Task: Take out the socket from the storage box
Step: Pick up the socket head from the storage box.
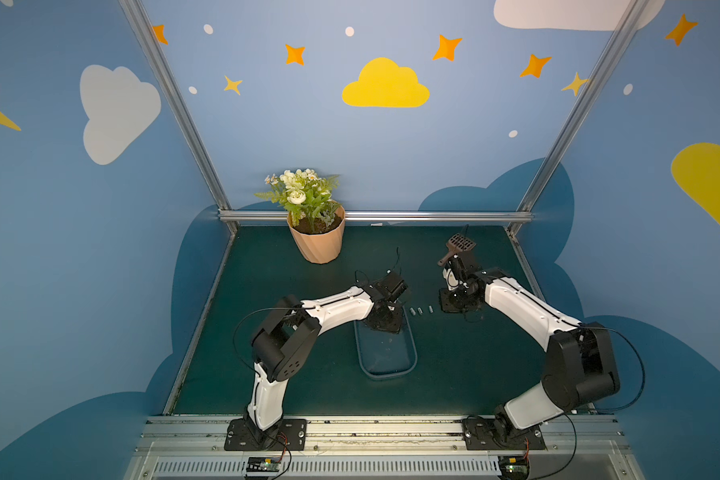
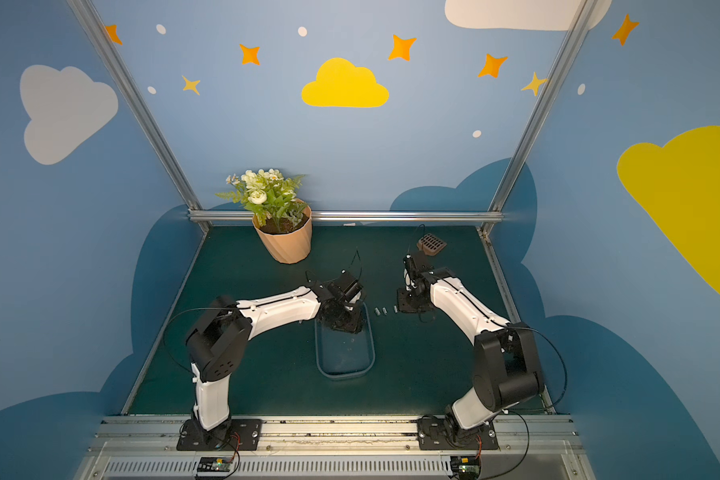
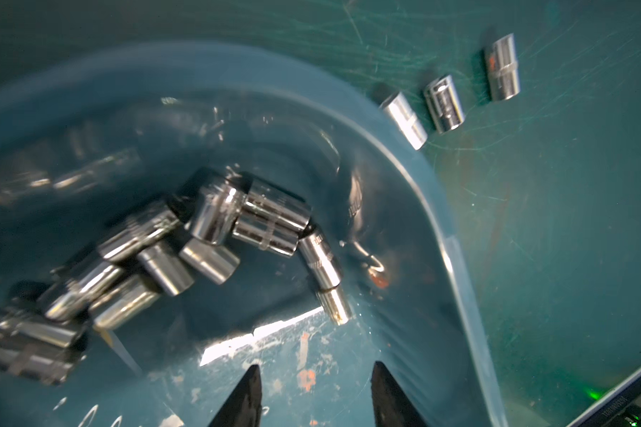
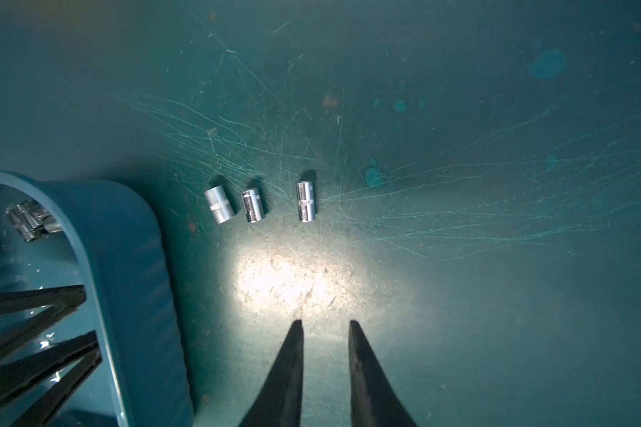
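The storage box [image 1: 385, 376] sits in the middle of the counter [image 1: 267, 353], with a heap of sockets [image 3: 215, 218] lying in its far end. The left tool [image 3: 317, 371] reaches down into that end, its jaws apart with nothing between them. Three loose sockets [image 4: 252, 205] lie in a row on the counter just right of the box. The right tool [image 4: 325, 325] hangs near them, its jaws slightly apart and empty.
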`<action>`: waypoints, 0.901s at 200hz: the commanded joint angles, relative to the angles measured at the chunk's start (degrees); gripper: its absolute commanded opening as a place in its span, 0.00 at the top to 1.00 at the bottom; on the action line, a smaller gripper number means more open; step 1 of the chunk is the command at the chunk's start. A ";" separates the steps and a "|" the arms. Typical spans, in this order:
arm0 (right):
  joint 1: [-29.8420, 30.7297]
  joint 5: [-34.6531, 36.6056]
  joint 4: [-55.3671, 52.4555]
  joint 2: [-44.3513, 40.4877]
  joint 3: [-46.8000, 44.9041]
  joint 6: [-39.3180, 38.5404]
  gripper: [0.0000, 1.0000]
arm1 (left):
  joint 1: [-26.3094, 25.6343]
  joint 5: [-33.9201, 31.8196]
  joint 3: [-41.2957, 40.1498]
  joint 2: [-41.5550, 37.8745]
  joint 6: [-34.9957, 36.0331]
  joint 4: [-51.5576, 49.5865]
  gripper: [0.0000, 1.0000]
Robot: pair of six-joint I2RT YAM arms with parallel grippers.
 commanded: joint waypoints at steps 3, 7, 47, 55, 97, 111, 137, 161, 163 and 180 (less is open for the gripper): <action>-0.29 -0.87 0.23 -1.25 -0.50 0.87 0.76 | -0.27 1.75 2.20 2.25 0.13 -0.07 0.52; -0.38 -0.85 0.31 -1.23 -0.44 0.82 0.76 | -0.32 1.83 2.40 2.60 0.16 -0.03 0.53; -0.36 -1.11 0.54 -0.78 -0.63 0.93 0.77 | -0.32 1.92 4.11 5.48 0.24 -0.21 0.54; -0.51 -1.21 0.67 -0.83 -0.71 0.95 0.77 | -0.32 1.96 4.35 5.94 0.25 -0.20 0.55; -0.47 -1.52 0.93 -0.44 -0.80 1.08 0.77 | -0.31 0.99 6.46 8.29 0.67 -1.78 0.58; -0.47 -1.53 0.98 -0.33 -0.87 1.10 0.77 | -0.39 0.38 7.00 8.64 0.96 -2.65 0.61; -0.47 -1.65 1.11 -0.26 -1.03 1.14 0.77 | -0.40 -0.72 6.73 8.65 1.39 -3.75 0.67; -0.51 -1.89 1.20 -0.13 -0.98 1.20 0.77 | -0.41 -1.88 6.44 8.45 1.74 -4.75 0.71; -0.53 -1.97 1.27 -0.13 -0.97 1.32 0.77 | -0.39 -1.97 6.49 8.50 1.82 -4.77 0.71; -0.47 -2.08 1.46 0.11 -1.02 1.30 0.77 | -0.40 -2.62 6.40 8.45 2.04 -5.23 0.72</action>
